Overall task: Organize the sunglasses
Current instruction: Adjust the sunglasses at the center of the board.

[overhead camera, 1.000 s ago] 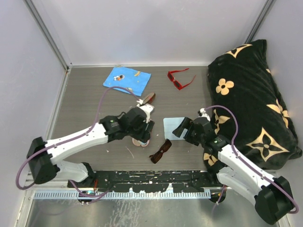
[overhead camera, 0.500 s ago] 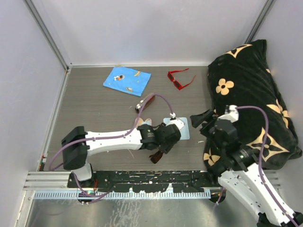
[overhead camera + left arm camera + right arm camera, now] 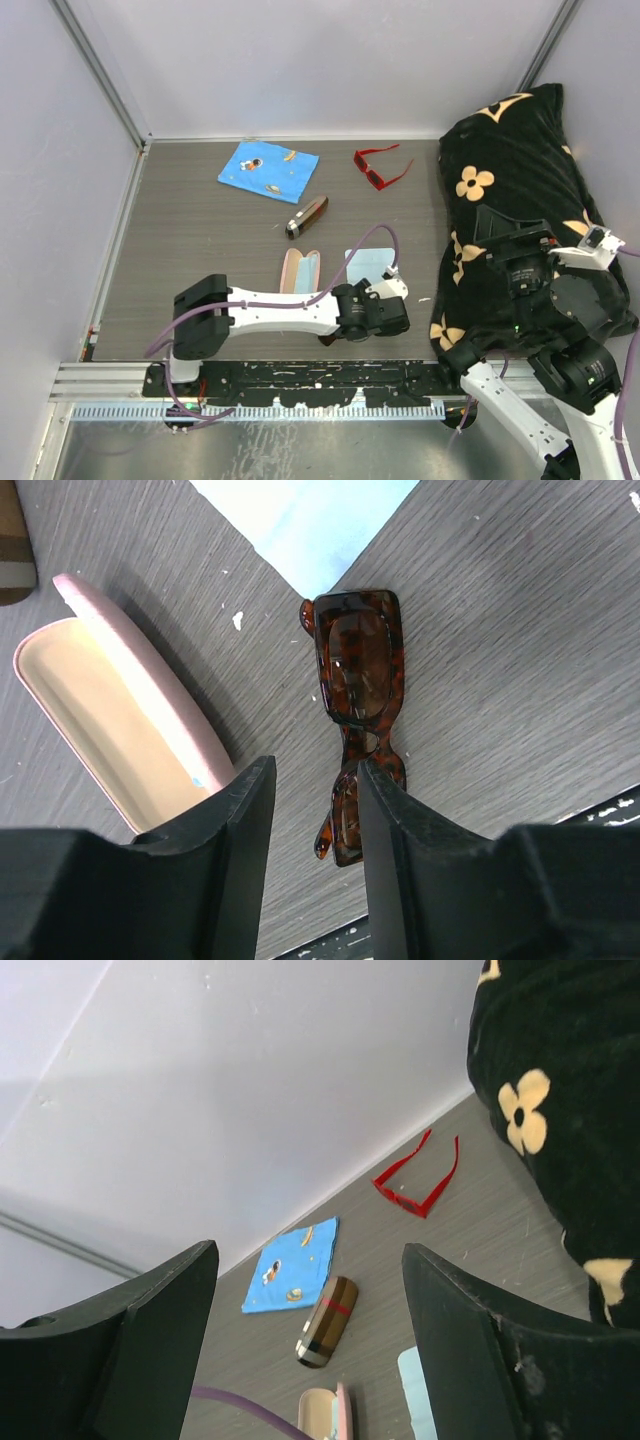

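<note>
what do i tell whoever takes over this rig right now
Left pincer open, empty, above the folded brown sunglasses on the table.
Right pincer open, empty, raised by the black pillow.
Red sunglasses unfolded near the far edge.
Pink case open, empty, beside the brown pair. Striped case shut.
Done: nothing stowed.
Left: grasp the brown pair, likely for the pink case, then the red pair.

Left fingers (image 3: 235, 850) narrowly apart, low; right fingers (image 3: 150, 1350) wide apart, high.
</note>
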Action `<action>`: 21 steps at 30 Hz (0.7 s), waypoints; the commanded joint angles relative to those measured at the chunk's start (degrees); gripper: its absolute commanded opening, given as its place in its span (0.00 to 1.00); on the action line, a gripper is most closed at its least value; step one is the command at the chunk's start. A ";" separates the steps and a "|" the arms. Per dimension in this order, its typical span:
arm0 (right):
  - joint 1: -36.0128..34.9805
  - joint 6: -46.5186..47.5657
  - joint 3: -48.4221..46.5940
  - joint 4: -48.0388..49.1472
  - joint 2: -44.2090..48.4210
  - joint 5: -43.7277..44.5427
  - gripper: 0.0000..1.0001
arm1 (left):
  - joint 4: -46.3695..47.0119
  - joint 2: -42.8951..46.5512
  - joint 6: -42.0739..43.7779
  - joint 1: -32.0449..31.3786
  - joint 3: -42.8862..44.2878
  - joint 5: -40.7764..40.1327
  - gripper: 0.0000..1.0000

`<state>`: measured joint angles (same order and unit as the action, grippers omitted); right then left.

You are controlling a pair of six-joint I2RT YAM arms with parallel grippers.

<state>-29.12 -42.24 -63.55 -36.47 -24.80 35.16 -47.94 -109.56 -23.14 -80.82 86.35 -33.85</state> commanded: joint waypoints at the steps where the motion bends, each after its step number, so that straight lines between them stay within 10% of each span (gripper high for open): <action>1: 0.12 4.45 -3.27 2.48 -1.02 4.25 0.79 | -3.99 -2.19 0.22 -1.52 3.86 -4.31 0.39; 21: 0.12 6.16 -3.42 2.97 -1.89 2.62 0.78 | -9.30 -11.78 -4.46 -3.64 10.38 -6.25 0.29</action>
<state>-29.12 -37.12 -66.43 -35.75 -25.06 38.26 -56.25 -120.99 -25.96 -84.03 93.89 -37.36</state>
